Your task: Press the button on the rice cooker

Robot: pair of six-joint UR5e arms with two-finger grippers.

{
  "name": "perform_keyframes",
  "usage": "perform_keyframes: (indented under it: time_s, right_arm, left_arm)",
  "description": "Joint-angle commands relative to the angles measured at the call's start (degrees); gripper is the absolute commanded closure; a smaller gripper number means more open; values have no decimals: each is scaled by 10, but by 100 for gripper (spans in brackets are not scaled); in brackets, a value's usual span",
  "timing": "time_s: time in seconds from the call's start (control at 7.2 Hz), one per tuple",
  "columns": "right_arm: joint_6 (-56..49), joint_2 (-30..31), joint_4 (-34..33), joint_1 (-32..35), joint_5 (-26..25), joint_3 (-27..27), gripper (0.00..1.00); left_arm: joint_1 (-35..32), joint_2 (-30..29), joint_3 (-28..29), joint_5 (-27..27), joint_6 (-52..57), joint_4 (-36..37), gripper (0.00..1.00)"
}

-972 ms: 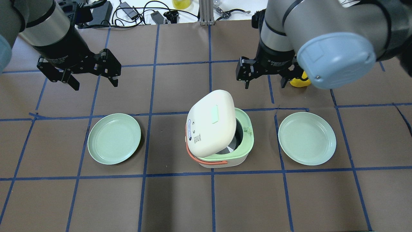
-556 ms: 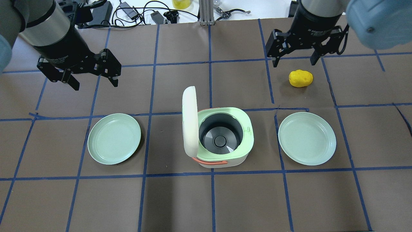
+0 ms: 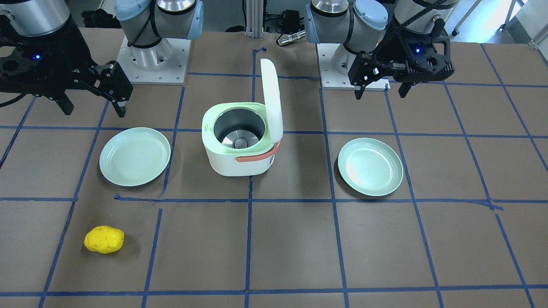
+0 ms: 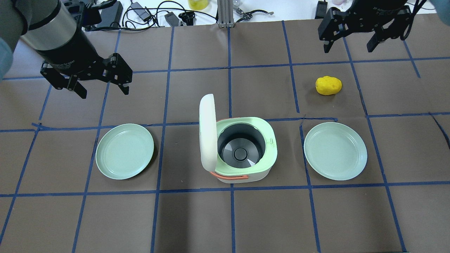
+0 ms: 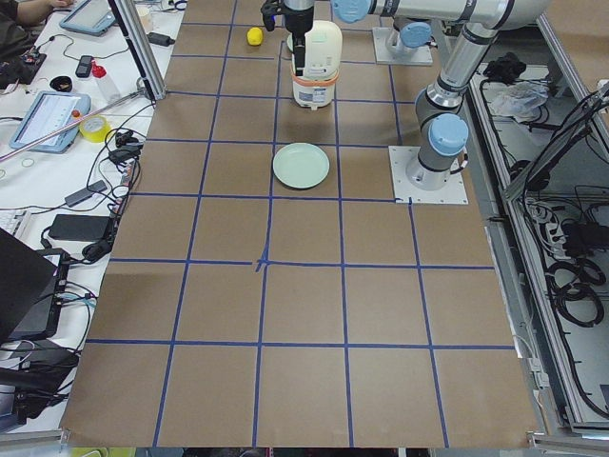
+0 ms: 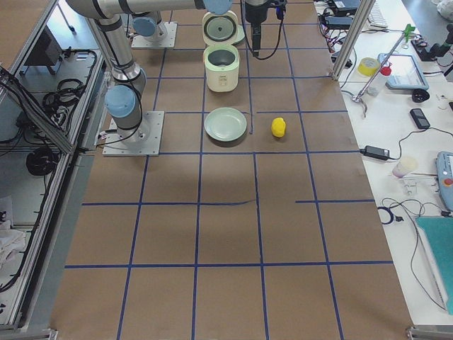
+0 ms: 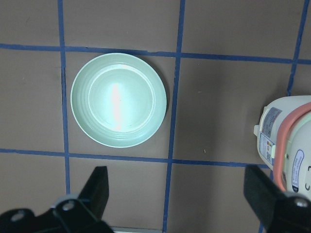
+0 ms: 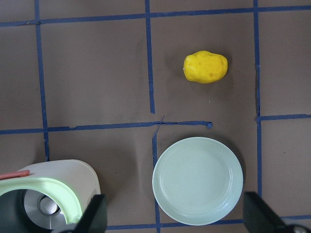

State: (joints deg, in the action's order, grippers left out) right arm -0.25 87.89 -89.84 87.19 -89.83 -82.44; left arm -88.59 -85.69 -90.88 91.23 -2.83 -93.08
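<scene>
The rice cooker (image 4: 262,168) is white with a green rim and an orange handle, and stands mid-table. Its lid (image 4: 207,130) stands upright and open, baring the empty grey pot. It also shows in the front view (image 3: 239,162). I cannot make out a button. My left gripper (image 4: 104,92) is open and empty, high over the table, back left of the cooker. My right gripper (image 4: 347,49) is open and empty, high at the far right, well away from the cooker. The right wrist view catches the cooker's rim (image 8: 73,201) at its lower left.
A green plate (image 4: 124,151) lies left of the cooker and another (image 4: 335,151) lies right of it. A yellow potato-like lump (image 4: 328,85) lies beyond the right plate, below my right gripper. Cables and tools line the table's far edge.
The cooker's lid has swung from part-open to fully upright. My right gripper has drawn back from near the cooker, up and to the far right, baring the yellow lump. The left arm has not moved.
</scene>
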Motion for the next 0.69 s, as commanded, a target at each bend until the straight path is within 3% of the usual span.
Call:
perform_keyframes:
  time_s: [0.0, 0.56]
  right_arm:
    - [2, 0, -11, -2, -6, -3, 0]
    - [1, 0, -8, -1, -5, -4, 0]
  left_arm:
    - [0, 0, 0, 0, 0, 0, 0]
    - [0, 0, 0, 0, 0, 0, 0]
